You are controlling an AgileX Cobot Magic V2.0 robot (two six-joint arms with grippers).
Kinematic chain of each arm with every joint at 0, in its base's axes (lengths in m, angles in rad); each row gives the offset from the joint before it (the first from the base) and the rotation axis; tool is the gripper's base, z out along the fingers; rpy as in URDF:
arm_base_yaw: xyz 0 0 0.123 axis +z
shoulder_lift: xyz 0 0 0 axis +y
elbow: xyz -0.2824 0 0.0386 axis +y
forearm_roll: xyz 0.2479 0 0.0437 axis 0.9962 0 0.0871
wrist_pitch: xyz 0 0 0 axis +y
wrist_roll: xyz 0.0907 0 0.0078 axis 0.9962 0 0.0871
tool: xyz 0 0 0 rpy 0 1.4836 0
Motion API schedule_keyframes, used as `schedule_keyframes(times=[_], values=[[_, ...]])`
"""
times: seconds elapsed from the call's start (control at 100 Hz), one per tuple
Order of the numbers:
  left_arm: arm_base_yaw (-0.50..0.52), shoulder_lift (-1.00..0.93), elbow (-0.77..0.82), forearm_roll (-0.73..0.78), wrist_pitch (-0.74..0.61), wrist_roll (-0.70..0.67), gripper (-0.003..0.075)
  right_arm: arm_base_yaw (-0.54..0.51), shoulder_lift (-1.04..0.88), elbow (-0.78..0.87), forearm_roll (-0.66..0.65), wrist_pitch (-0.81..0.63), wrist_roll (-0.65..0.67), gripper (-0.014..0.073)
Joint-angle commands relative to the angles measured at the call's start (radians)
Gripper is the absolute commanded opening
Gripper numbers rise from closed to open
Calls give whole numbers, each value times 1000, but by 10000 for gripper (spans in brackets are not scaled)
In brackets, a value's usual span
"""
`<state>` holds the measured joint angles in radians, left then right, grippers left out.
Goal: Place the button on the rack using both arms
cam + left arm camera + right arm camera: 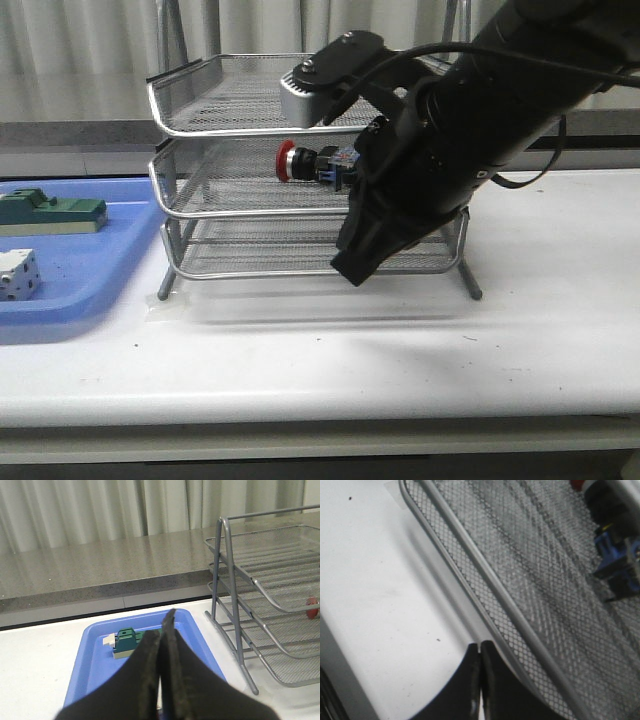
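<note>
**Two hands closed, button lying on the middle tier**

Both of my hands are closed on nothing. On the right wrist camera the right hand [479, 680] has its fingers pressed flat together, hanging over the white counter [375, 580] just outside the front rim of the rack [485, 580]. The button [615, 545] lies on the mesh up and away from this hand, clear of the fingertips; I see its blue-and-black body and a sliver of red at the frame edge.

From the front camera, the right hand [350, 268] points down in front of the rack's [200, 190] lower tier, and the arm covers the rack's right half. The button [310, 163] sits in the middle tier, lying on its side with the red head facing away from the arm, above and just beyond the hand. I cannot tell whether the arm touches its body.

On the left wrist camera the left hand [161, 680] is shut tight too, hovering over a blue tray [95, 650]. A green block [127, 641] lies in the tray just ahead of the fingertips. The rack [235, 630] stands off to that hand's side, well apart, with the button's [312, 606] red head just visible.
</note>
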<state>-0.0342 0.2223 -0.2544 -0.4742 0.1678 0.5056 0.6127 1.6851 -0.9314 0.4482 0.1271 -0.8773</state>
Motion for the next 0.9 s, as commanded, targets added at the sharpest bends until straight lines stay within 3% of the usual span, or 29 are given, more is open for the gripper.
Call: schedule_keyframes(times=[0.0, 0.16, 0.44, 0.89], values=[[0, 8, -28, -13, -83, -11, -20, -7, -74, -29, 38, 18, -6, -59], [0, 8, -28, -13, -83, -11, -20, -7, -135, -27, 101, 71, 6, -59], [0, 8, -28, -13, -83, -11, -20, -43, -277, 23, 101, 71, 80, -59], [0, 8, -28, -13, -83, -11, -20, -379, -605, 161, 101, 148, 197, -59]])
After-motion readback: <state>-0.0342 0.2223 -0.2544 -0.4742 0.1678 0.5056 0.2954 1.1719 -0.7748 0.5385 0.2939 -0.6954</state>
